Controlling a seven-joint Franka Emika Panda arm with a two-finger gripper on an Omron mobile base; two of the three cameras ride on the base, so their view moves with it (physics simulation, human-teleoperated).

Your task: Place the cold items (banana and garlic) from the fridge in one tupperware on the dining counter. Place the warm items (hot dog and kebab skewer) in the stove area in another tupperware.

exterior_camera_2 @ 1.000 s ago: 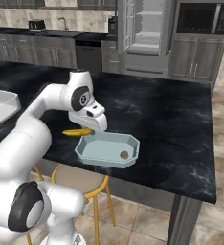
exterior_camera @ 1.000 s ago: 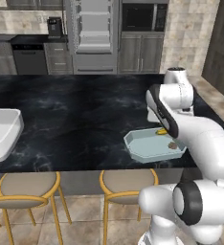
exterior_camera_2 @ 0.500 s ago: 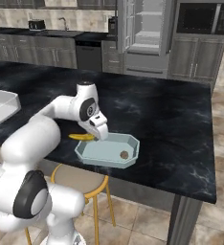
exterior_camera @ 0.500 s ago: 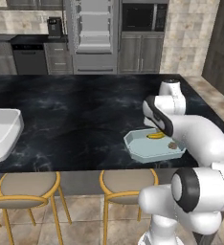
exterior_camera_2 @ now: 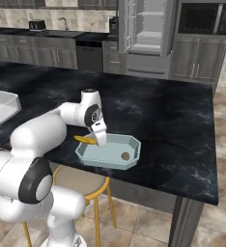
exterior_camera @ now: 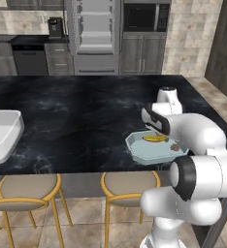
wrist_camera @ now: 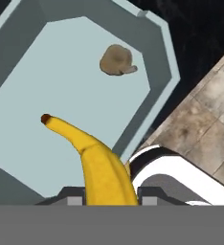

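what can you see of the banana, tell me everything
The banana is yellow and smooth-skinned, gently curved, with a small dark brown tip at its free end. Its other end sits between the fingers of the gripper, which is shut on it. In the hand view it hangs over the pale blue tupperware, tip pointing in above the floor of the container, where the brownish garlic lies apart from it. Whether the banana touches the container cannot be told. In the left base view it lies roughly level.

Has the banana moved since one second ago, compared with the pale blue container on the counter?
Yes. The pincer has carried the banana from beyond the container's left rim, in the right base view, to above its inside, away from the garlic.
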